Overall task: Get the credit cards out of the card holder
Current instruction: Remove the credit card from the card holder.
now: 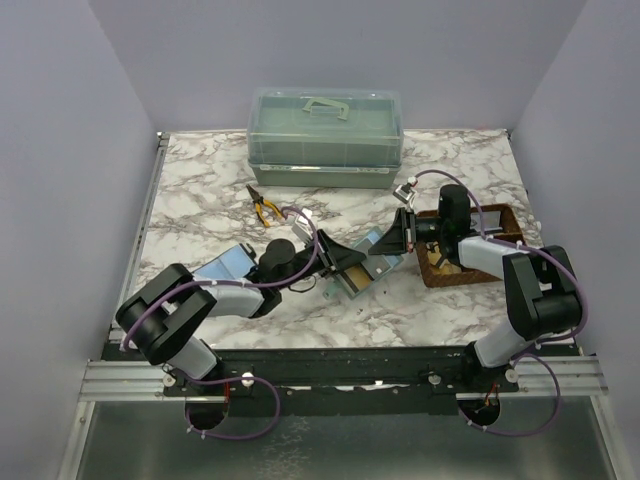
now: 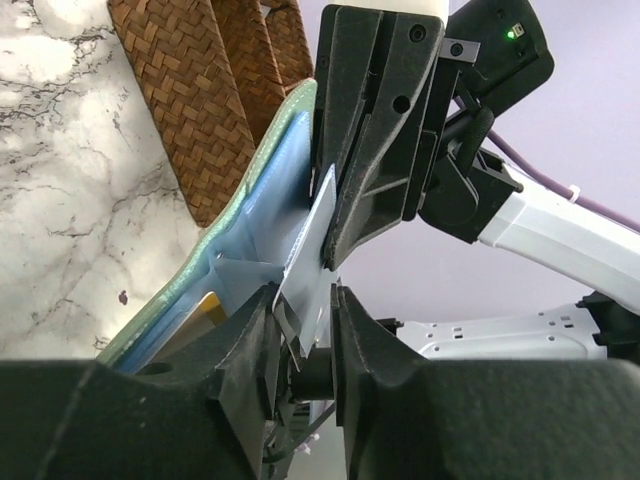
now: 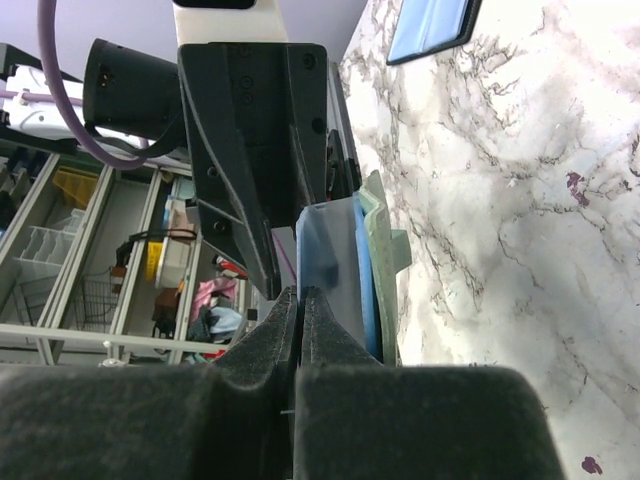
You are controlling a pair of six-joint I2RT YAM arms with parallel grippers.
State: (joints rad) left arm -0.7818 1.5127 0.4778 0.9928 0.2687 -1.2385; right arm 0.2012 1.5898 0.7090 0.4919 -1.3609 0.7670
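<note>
Mid-table, seen from above: card holder [image 2: 252,190] open, blue inside showing, tan credit card [image 2: 205,310] in a slot. At its 9 o'clock, left gripper [image 2: 305,320], nearly closed on the holder's edge. At 2 o'clock, right gripper [image 3: 300,305], pinched tight on a pale card [image 3: 330,250]. Woven basket [image 1: 503,211] at 3 o'clock.

Open grey-green card holder [image 2: 268,150], blue inside, tilted up, pale card [image 2: 312,245] half out, gold card [image 2: 205,308] pocketed

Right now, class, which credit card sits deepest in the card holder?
The gold card, low in a card holder pocket; the pale card sticks out, pinched by the right gripper.
</note>
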